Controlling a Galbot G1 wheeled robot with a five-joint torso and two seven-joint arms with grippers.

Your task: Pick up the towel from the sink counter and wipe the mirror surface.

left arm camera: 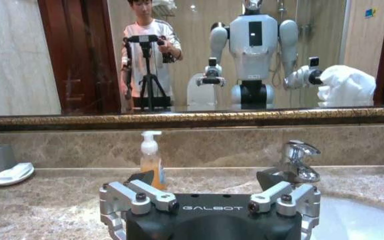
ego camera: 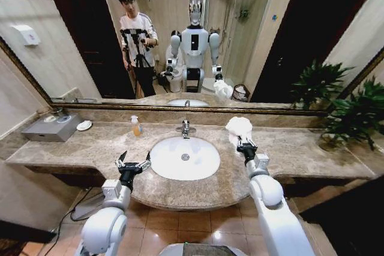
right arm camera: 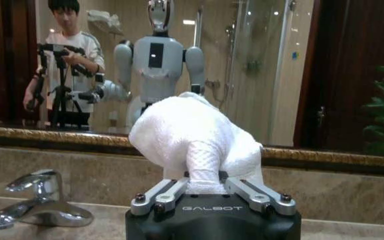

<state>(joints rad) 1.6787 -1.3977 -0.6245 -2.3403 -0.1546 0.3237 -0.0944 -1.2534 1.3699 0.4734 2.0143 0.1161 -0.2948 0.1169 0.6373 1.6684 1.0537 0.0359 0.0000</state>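
My right gripper (ego camera: 244,144) is shut on the white towel (ego camera: 239,127), holding it bunched above the sink counter (ego camera: 300,148), right of the faucet and just in front of the mirror's lower frame. In the right wrist view the towel (right arm camera: 192,135) bulges up out of the shut right gripper (right arm camera: 204,187), with the mirror (right arm camera: 279,75) close behind it. The mirror (ego camera: 270,40) spans the whole wall above the counter. My left gripper (ego camera: 133,161) is open with nothing in it, well above the counter's front edge left of the basin; the left gripper (left arm camera: 209,180) faces the back wall.
An oval white basin (ego camera: 185,157) and chrome faucet (ego camera: 185,128) sit mid-counter. A soap bottle (ego camera: 137,126) stands left of the faucet. A grey box (ego camera: 54,127) and small white dish (ego camera: 84,125) are far left. Potted plants (ego camera: 354,112) crowd the right end.
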